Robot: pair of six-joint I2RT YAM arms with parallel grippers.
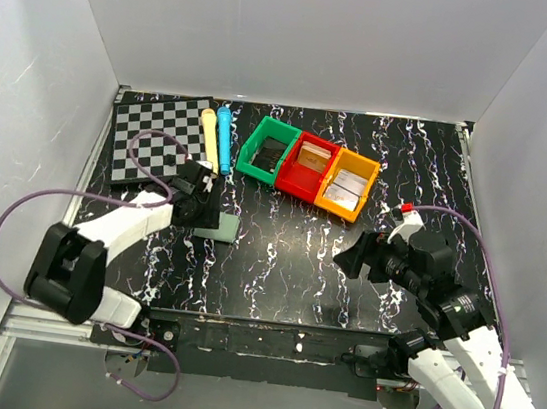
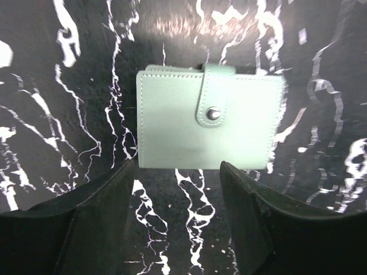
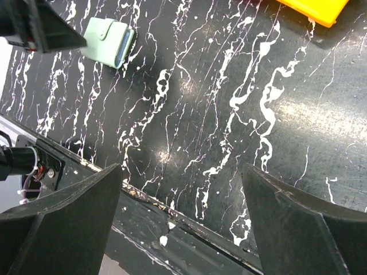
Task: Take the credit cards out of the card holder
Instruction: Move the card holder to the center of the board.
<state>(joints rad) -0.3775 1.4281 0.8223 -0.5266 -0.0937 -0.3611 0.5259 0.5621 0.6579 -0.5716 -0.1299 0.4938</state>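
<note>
- Left arm reaches forward, wrist pitched down; left tool [image 2: 178, 167] is released, fingers apart, empty, near the closed holder [image 2: 209, 120].
- Holder lies flat on the surface [image 1: 287, 257].
- Right arm is bent low; right tool [image 3: 182, 169] is released wide, at the holder's 3 o'clock.

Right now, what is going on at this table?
The left tool is open and poised just short of the pale card holder, which lies snapped shut on the black marbled table. Nothing is gripped yet. The right tool hangs wide open, well away from the holder.
</note>
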